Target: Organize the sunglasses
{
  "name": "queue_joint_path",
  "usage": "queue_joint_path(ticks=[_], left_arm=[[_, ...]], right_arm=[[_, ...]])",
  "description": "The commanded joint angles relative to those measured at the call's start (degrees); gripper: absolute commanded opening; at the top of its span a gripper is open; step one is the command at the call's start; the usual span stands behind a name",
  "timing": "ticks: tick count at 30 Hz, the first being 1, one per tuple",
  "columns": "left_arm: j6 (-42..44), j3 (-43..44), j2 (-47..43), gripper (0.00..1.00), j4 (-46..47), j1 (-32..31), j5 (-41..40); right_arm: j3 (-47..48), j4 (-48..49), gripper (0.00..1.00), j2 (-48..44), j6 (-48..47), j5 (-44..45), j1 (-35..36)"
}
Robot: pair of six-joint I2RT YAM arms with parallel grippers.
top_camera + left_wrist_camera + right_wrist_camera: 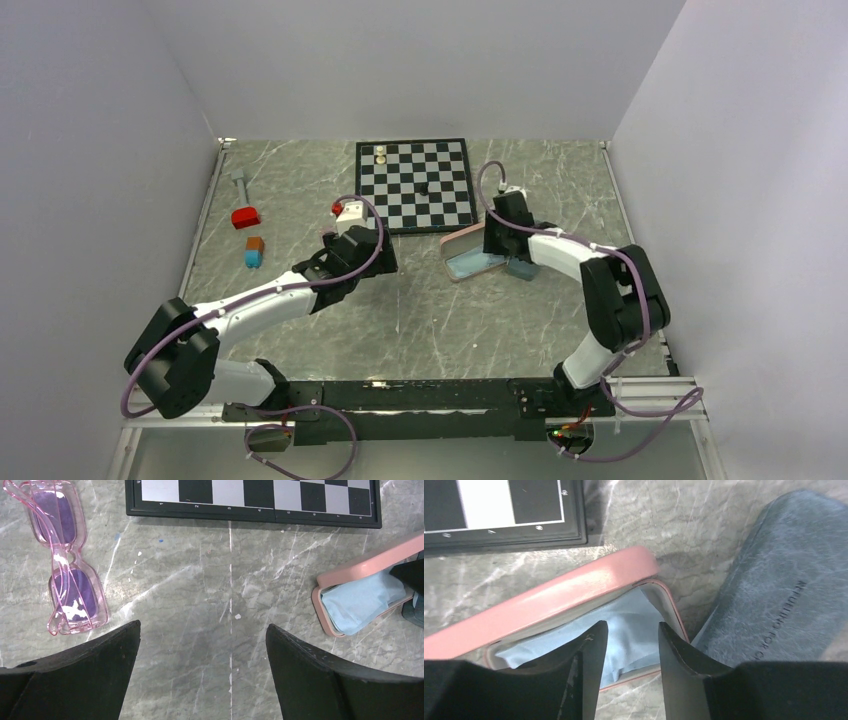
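Note:
The translucent purple-pink sunglasses (74, 587) lie folded on the table at the left of the left wrist view, beside the chessboard's near-left corner. In the top view they are hidden under the left arm. The white pair is not in view. My left gripper (202, 630) (372, 255) is wide open and empty above bare table, to the right of the purple pair. My right gripper (633, 630) (497, 240) is open, with its fingers just above a light-blue cloth (624, 612) inside the open pink case (554, 592) (465, 243).
A closed grey-blue case (779, 585) (522, 268) lies right of the pink case. A chessboard (415, 185) with a few pieces sits behind both grippers. A red block (245, 217), an orange-and-blue block (254, 251) and a grey piece (240, 180) lie far left. White walls enclose the table.

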Motion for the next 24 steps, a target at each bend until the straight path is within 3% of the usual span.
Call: queue_joint_path(ticks=[1, 6, 10, 15, 20, 24], left_arm=[[1.33, 2.18, -0.82, 0.99, -0.1, 0.35, -1.3], [1.78, 2.01, -2.02, 0.99, -0.26, 0.47, -2.13], [1.68, 2.09, -3.22, 0.99, -1.14, 0.86, -3.19], [2.02, 0.42, -5.97, 0.99, 0.22, 2.54, -2.46], [0.88, -0.37, -7.66, 0.99, -2.2, 5.95, -0.67], [0.63, -4.04, -9.83, 0.99, -0.25, 9.21, 1.26]], right_arm=[[0.57, 0.95, 0.48, -7.81, -0.64, 0.86, -0.32], [3.41, -9.04, 0.62, -14.57, 1.19, 11.83, -0.32], [3.77, -15.35, 0.98, -20.06, 5.97, 24.8, -0.49], [0.53, -15.75, 1.0, -27.4, 9.8, 33.54, -1.56], [-1.91, -12.45, 1.0, -32.74, 11.42, 32.34, -7.19], [-0.23, -14.15, 1.0, -31.62, 15.48, 22.94, -18.89]])
